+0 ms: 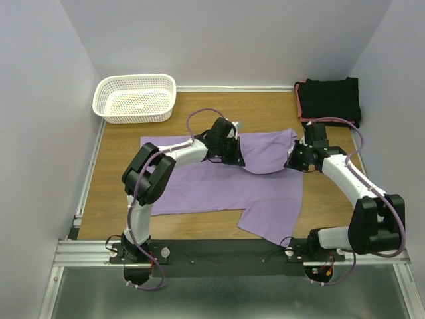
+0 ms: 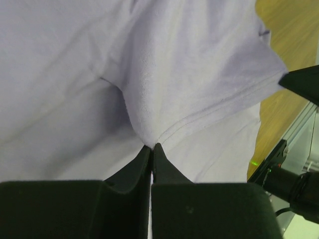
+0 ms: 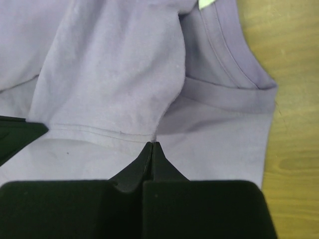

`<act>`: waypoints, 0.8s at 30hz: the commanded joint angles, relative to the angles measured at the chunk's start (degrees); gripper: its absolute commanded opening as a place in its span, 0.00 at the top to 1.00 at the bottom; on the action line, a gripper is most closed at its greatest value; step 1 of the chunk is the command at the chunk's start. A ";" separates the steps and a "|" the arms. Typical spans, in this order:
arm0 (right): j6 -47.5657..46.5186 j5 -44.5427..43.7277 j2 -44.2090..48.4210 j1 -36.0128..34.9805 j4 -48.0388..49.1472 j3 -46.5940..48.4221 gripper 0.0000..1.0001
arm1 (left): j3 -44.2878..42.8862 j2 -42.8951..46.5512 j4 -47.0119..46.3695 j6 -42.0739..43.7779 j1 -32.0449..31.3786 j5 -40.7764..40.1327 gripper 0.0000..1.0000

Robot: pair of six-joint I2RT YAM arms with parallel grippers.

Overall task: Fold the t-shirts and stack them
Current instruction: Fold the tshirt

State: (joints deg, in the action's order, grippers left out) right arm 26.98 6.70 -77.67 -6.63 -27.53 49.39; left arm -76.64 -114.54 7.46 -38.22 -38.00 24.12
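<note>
Seen from above, the lavender shirt [image 1: 226, 189] lies across the middle of the table [image 1: 116, 173], and the folded black shirts [image 1: 330, 100] sit at upper right. In the left wrist view, the left gripper [image 2: 151, 148] pinches the shirt's hem at lower centre. In the right wrist view, the right gripper [image 3: 151, 145] pinches it likewise.

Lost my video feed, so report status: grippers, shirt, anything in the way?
Left gripper, right gripper: jaws shut on lavender t-shirt hem. Shirt spread on table, far edge lifted. Folded black shirts, white mesh basket both clear of it.
</note>
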 commanded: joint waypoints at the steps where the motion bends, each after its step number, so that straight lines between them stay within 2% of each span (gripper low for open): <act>1: -0.17 -3.97 3.57 0.39 -4.55 -1.22 0.99 | 0.70 0.37 1.06 -0.45 -1.46 0.49 0.92; 16: -2.02 -11.17 5.95 0.39 -9.47 2.55 0.99 | 2.73 2.83 0.80 -3.44 -2.87 0.31 0.92; 24: -1.58 -13.38 8.85 0.48 -11.14 1.94 0.99 | 1.41 0.38 0.80 -3.71 -3.13 1.19 0.89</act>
State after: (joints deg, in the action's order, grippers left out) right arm 25.63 -2.66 -71.13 -6.63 -36.45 50.85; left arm -74.37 -114.32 7.84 -41.63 -40.64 24.16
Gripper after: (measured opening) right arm 0.006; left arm 0.097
